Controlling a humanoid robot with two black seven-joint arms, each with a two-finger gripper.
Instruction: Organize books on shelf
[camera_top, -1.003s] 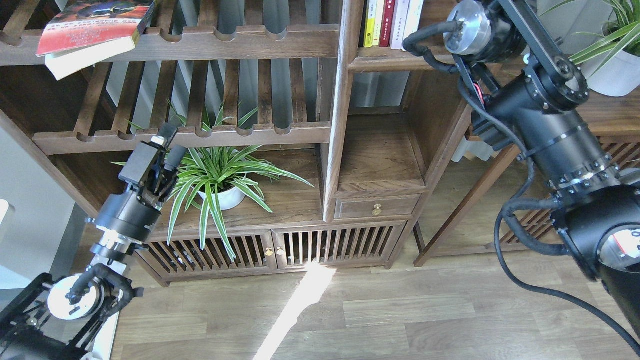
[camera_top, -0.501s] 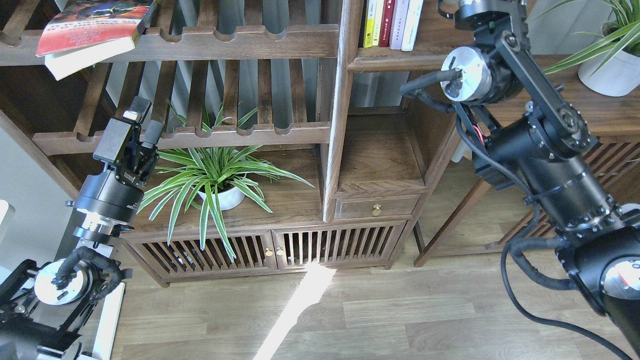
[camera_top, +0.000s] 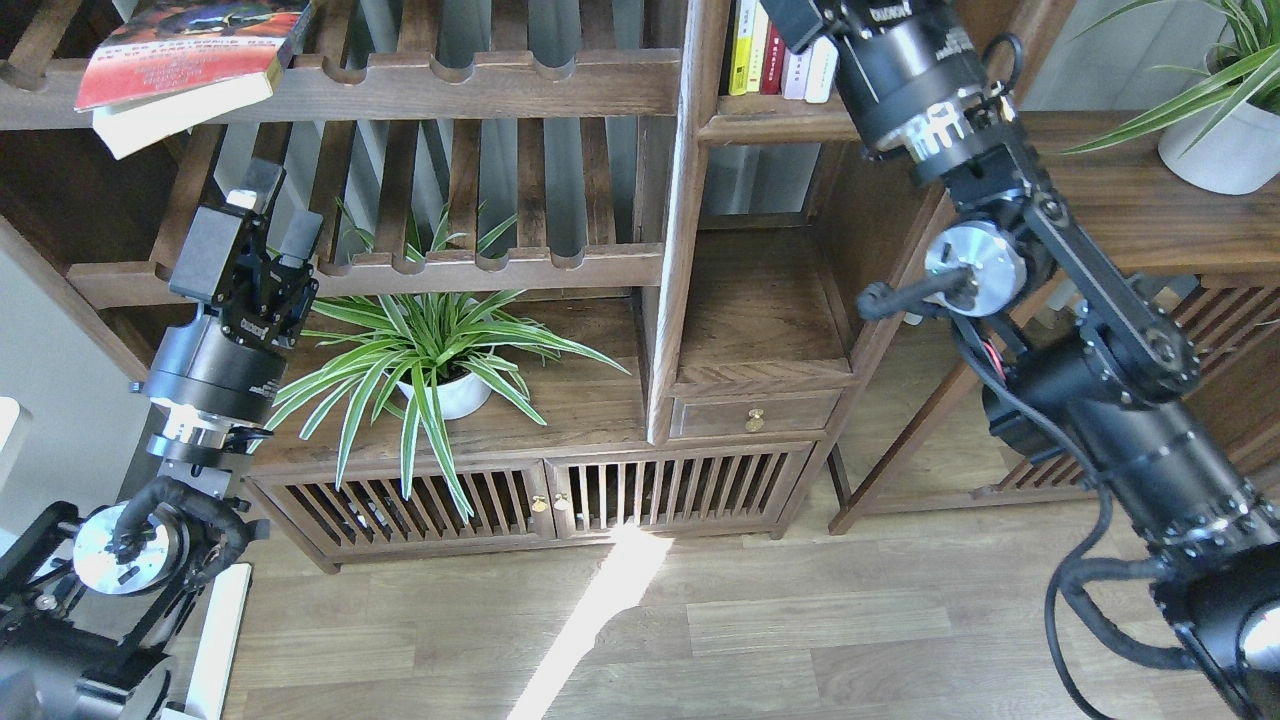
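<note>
A thick book with a red-orange and dark cover (camera_top: 185, 45) lies tilted on the top slatted rack at the upper left, a pale block of pages showing under it. Several upright books (camera_top: 768, 45), yellow, red and white, stand on the shelf (camera_top: 770, 127) in the narrow cubby at top centre. My left gripper (camera_top: 277, 212) hangs open and empty in front of the middle slatted rail, well below the red-orange book. My right gripper (camera_top: 800, 18) is at the top edge against the upright books. It is mostly cut off and hides the top of the rightmost white book.
A spider plant in a white pot (camera_top: 445, 395) stands on the wide lower board right of my left arm. A bare lower cubby (camera_top: 760, 320) sits above a small drawer (camera_top: 752, 414). A side table (camera_top: 1130, 215) with another potted plant (camera_top: 1215, 150) is at the right.
My left gripper has risen and shifted left, from beside the plant up to the middle rail. My right arm has swung over, and its gripper end now reaches the upright books.
</note>
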